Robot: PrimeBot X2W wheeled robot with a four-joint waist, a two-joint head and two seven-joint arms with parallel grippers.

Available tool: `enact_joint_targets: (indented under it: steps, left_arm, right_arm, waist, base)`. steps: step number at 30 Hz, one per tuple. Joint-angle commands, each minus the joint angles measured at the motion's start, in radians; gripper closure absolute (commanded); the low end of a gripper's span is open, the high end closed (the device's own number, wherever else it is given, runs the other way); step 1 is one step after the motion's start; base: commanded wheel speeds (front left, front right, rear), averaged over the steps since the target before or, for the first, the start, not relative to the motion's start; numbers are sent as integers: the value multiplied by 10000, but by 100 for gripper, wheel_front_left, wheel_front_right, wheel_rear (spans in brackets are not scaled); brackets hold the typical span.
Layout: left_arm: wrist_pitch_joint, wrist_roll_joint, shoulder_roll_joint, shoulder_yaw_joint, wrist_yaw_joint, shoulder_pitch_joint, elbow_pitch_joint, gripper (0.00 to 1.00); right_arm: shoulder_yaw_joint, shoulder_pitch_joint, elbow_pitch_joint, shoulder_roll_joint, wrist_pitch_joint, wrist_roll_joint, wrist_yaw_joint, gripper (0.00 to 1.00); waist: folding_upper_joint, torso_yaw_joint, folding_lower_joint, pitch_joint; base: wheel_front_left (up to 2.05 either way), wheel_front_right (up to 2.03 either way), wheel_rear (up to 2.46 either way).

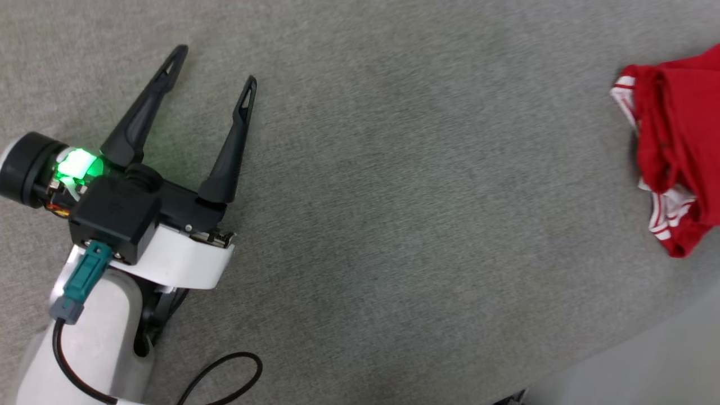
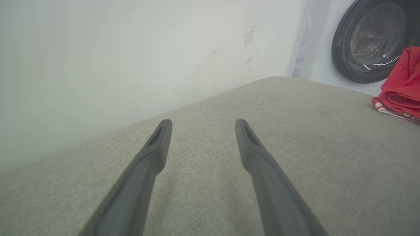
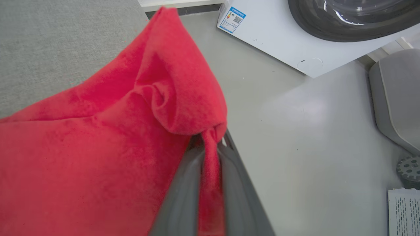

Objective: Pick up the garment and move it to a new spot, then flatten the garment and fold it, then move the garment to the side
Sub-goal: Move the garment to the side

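Note:
The garment (image 1: 675, 152) is a red jersey with red-white striped trim, bunched at the right edge of the head view on the grey cloth surface (image 1: 394, 197). In the right wrist view its red cloth (image 3: 115, 137) hangs in folds, and my right gripper (image 3: 211, 141) is shut on a pinched strip of it. My left gripper (image 1: 214, 64) hovers open over the left part of the grey surface, far from the garment, nothing between its fingers. The left wrist view shows the garment (image 2: 402, 85) at its far right. The letters and number are hidden.
A washing machine with a dark round door (image 2: 370, 39) stands beyond the surface's far end, its white front (image 3: 279, 36) showing in the right wrist view. A pale wall (image 2: 131, 59) borders the surface. The smooth grey floor (image 3: 311, 147) lies to the right, with a grey wheeled base (image 3: 397, 98).

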Motion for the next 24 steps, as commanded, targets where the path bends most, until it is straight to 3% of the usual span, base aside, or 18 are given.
enact_joint_targets:
  steps: [1,4,5,6,7,16,24]
  left_arm:
    - [2,24,51,-4,-12,-153,-48,0]
    - [-12,18,44,-34,18,-205,-71,0]
    - [-29,4,24,-57,25,-221,-58,0]
    - [-50,-9,5,-75,30,-227,-30,0]
    - [-83,-24,-17,-101,38,-223,14,0]
    - [-456,-181,-247,-246,174,109,621,0]
    - [-1030,-547,-833,-341,533,853,1655,0]
  right_arm:
    - [-110,-221,172,-25,-143,51,-12,100]
    - [-259,-297,662,-69,-562,-72,-12,100]
    - [-299,-287,874,-108,-725,-135,-12,94]
    - [-363,-324,1018,-88,-994,-117,-12,58]
    - [-388,-351,1217,-82,-1140,-172,-12,0]
    - [-948,-477,2323,-423,-3113,-974,-12,0]
    - [-668,353,2013,-570,-4677,-669,-12,0]
  waist:
    - [0,241,-3,323]
    - [0,328,-3,390]
    - [0,358,-3,389]
    - [0,387,-3,373]
    - [0,417,-3,332]
    - [0,658,-3,-529]
    - [0,1126,-3,-2161]
  base:
    - [0,0,0]
    - [0,0,0]
    - [0,0,0]
    - [0,0,0]
    - [0,0,0]
    - [0,0,0]
    - [0,0,0]
